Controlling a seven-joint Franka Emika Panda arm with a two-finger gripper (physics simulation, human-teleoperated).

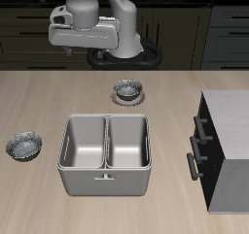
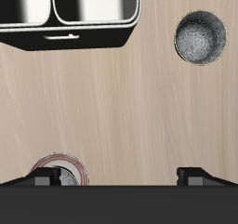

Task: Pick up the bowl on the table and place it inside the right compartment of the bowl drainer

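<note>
The bowl (image 1: 24,146) (image 2: 201,37) is small, grey and speckled inside, and sits on the bare table beside the bowl drainer. The bowl drainer (image 1: 105,172) (image 2: 56,32) is a grey metal tub with two wells split by a central wall, and both wells look empty. My gripper (image 2: 119,177) hangs high above the back of the table, open, with nothing between its fingertips (image 2: 43,177). It is far from the bowl, and closer to a twin bowl. In the exterior view the white arm and hand (image 1: 89,29) show clearly.
A twin bowl on a pinkish disc (image 1: 127,90) (image 2: 60,169) sits behind the drainer, almost under the gripper. A grey cabinet box with dark front and handles (image 1: 229,150) stands on the drainer's other side from the bowl.
</note>
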